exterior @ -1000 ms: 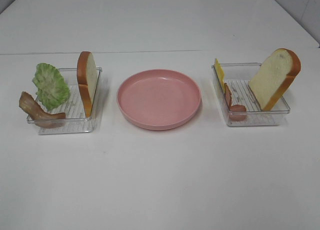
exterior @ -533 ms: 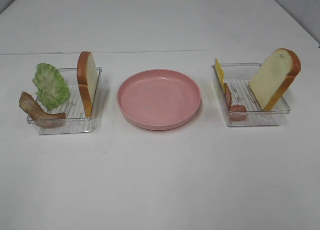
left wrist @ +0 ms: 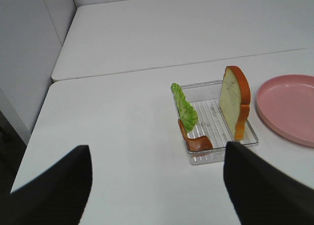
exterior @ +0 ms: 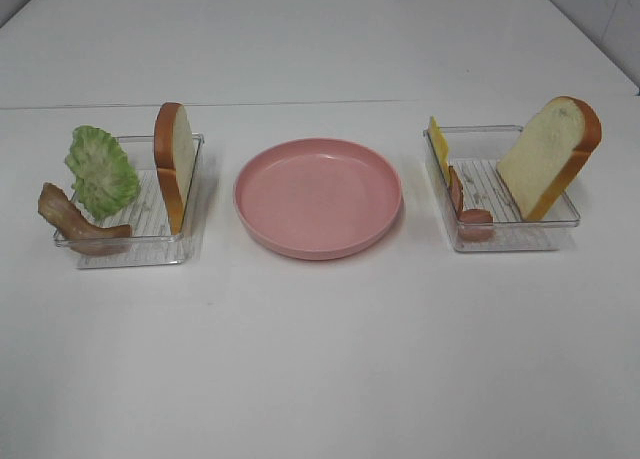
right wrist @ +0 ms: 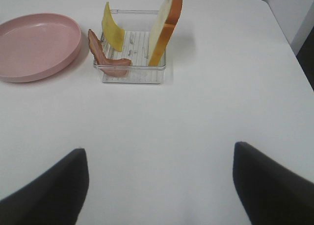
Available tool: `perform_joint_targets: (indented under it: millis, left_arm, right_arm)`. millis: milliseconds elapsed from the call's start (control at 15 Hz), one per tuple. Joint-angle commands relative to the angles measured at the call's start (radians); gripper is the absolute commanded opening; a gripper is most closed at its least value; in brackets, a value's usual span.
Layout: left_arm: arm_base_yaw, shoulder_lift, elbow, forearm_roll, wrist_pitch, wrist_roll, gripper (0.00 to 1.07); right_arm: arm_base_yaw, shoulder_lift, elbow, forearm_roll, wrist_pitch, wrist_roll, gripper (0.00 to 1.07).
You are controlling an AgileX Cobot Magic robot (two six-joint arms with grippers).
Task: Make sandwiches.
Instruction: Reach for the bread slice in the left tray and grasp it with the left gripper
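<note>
L hand (left wrist: 157,146), R hand (right wrist: 158,147) fingers wide apart, empty; bread slice (exterior: 174,164) upright in L tray (exterior: 130,251), 2nd slice (exterior: 550,154) in R tray (exterior: 510,242).

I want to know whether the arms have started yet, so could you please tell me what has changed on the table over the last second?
Nothing visibly changed. The pink plate is bare. The left bread slice, lettuce leaf and bacon strip stay in the left tray, and the right bread slice and cheese slice stay in the right tray.
</note>
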Motion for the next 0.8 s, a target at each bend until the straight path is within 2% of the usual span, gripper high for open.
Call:
perform_joint_targets:
  millis: [67,267,333,400,600,800]
  left_arm:
    - [0.0,0.165,-0.086,-0.032,-0.021,-0.006,0.71]
    - [0.0,0.42,-0.245,-0.122,0.033,-0.006,0.71]
    - [0.0,0.576,-0.359,-0.189,0.121,-0.002,0.71]
    - [0.0,0.647,-0.414,-0.213,0.18,-0.002,0.71]
    - [0.0,0.833,-0.549,-0.246,0.326,-0.003,0.71]
    - [-0.021,1.024,-0.694,-0.251,0.4,-0.007,0.71]
  right_arm:
    - [-0.006,-0.013,0.001,0.002,-0.011,-0.007,0.76]
    - [-0.006,-0.013,0.001,0.002,-0.011,-0.007,0.76]
    - [-0.006,-0.013,0.001,0.002,-0.011,-0.007,0.76]
    - [-0.006,-0.013,0.001,0.002,-0.011,-0.007,0.76]
    - [-0.006,-0.013,0.001,0.002,-0.011,-0.007,0.76]
    - [-0.006,-0.013,0.001,0.002,-0.011,-0.007,0.76]
